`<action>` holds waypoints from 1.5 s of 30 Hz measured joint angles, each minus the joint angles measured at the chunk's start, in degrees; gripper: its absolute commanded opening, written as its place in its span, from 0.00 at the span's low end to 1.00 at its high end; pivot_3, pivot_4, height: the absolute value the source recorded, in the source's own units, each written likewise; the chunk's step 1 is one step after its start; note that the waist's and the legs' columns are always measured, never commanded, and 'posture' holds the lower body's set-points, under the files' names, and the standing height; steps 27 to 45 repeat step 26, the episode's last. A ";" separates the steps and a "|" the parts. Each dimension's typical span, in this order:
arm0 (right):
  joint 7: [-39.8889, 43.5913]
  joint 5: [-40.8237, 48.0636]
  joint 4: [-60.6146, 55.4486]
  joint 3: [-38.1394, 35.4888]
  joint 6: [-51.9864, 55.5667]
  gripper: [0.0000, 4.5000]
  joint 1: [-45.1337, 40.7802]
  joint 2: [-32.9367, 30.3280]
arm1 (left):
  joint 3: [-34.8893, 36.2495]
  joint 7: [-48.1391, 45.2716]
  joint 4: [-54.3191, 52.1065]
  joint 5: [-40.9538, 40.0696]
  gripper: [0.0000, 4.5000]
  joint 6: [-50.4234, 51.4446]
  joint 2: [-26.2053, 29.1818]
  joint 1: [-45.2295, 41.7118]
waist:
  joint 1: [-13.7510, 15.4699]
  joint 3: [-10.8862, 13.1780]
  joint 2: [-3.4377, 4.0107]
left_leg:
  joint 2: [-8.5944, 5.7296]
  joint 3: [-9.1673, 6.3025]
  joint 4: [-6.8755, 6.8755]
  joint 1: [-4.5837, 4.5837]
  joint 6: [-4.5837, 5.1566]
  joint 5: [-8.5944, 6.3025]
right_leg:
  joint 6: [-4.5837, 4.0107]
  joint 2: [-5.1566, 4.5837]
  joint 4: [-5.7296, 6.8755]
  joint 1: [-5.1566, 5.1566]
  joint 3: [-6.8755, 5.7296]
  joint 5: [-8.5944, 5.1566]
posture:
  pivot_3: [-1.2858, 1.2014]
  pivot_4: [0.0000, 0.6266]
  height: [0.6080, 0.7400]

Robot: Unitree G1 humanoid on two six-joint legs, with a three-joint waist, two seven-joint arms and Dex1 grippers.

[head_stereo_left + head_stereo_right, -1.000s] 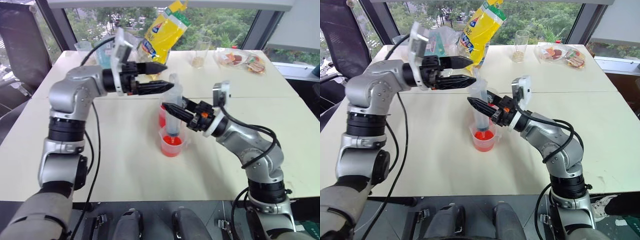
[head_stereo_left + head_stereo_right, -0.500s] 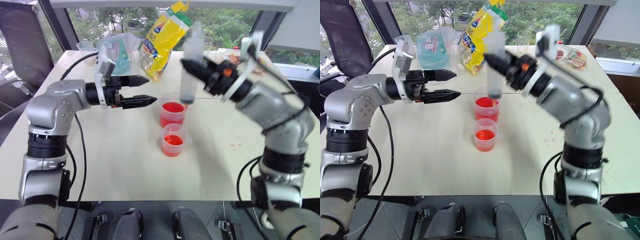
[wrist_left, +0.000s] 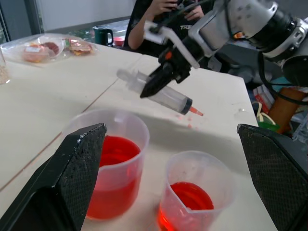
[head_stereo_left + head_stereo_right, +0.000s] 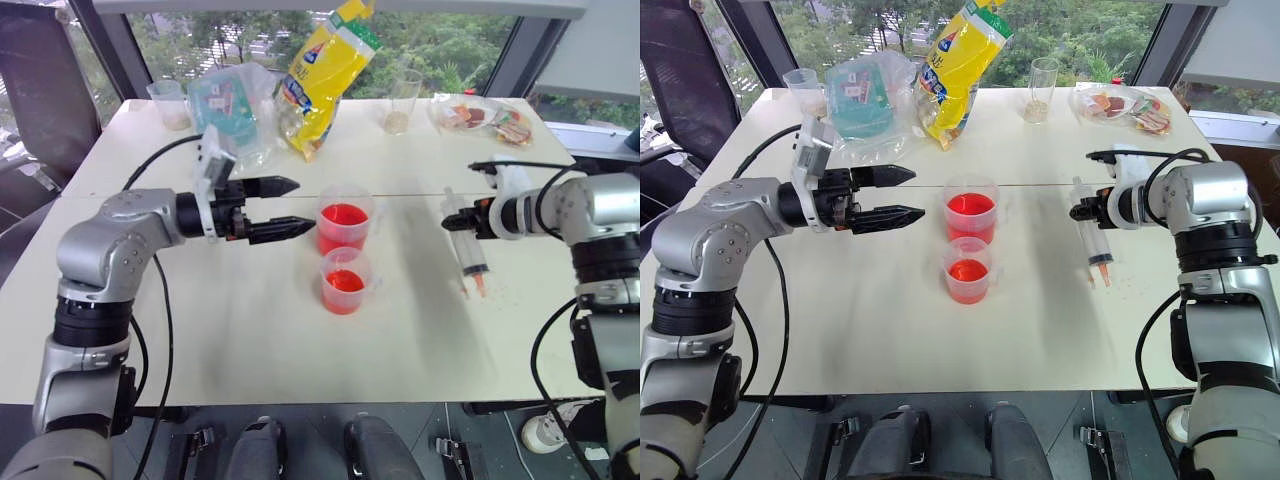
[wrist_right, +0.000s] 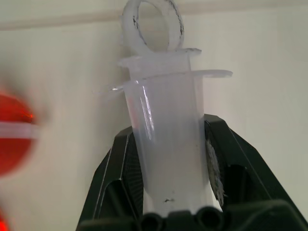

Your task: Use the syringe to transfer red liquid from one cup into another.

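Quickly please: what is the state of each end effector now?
Left end effector: open, holding nothing.
Right end effector: closed on the syringe, away from the cups.

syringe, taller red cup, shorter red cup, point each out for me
syringe [image 4: 470,252], left eye view, on the clear barrel.
taller red cup [image 4: 345,222], left eye view, on its red-filled wall.
shorter red cup [image 4: 344,286], left eye view, on its red-filled wall.
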 measured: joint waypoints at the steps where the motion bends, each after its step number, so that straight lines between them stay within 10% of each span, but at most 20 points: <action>1: 0.95 -0.97 1.53 0.69 -0.55 0.31 -0.02 0.18 | 0.00 0.21 -0.16 -0.05 1.00 0.00 0.02 0.24 | 0.03 0.00 0.00 | 0.00 0.00 0.01 -0.02 0.00 0.00 | 0.00 0.00 0.00 0.00 0.00 0.00 | 0.52 0.24 1.00; 3: 3.71 -3.73 5.15 1.80 -2.78 0.31 -0.08 1.34 | 0.04 0.92 -0.69 -0.11 1.00 0.00 0.12 0.48 | 0.04 0.00 0.00 | -0.01 0.00 0.03 -0.02 0.00 0.00 | 0.00 0.00 0.00 0.00 -0.01 0.00 | 0.52 0.24 1.00; 10: 8.56 -8.49 10.08 2.22 -5.80 0.99 -0.86 2.93 | 0.05 1.66 -2.64 -1.03 1.00 0.13 0.55 1.34 | 0.05 0.00 -0.01 | 0.00 -0.03 0.05 -0.01 -0.01 0.00 | 0.00 0.00 0.01 0.02 -0.03 0.00 | 0.52 0.24 1.00; 26: 34.99 3.22 -40.30 -11.79 -10.11 0.99 21.36 -18.49 | 2.94 2.30 -8.40 -5.46 1.00 4.98 8.33 6.27 | 0.61 0.03 0.05 | 0.00 -0.09 0.09 0.01 0.03 -0.02 | 0.01 -0.01 -0.04 0.12 -0.08 0.00 | 0.52 0.24 1.00; 45: 34.99 3.22 -40.30 -11.79 -10.11 0.99 21.36 -18.49 | 2.94 2.30 -8.40 -5.46 1.00 4.98 8.33 6.27 | 0.61 0.03 0.05 | 0.00 -0.09 0.09 0.01 0.03 -0.02 | 0.01 -0.01 -0.04 0.12 -0.08 0.00 | 0.52 0.24 1.00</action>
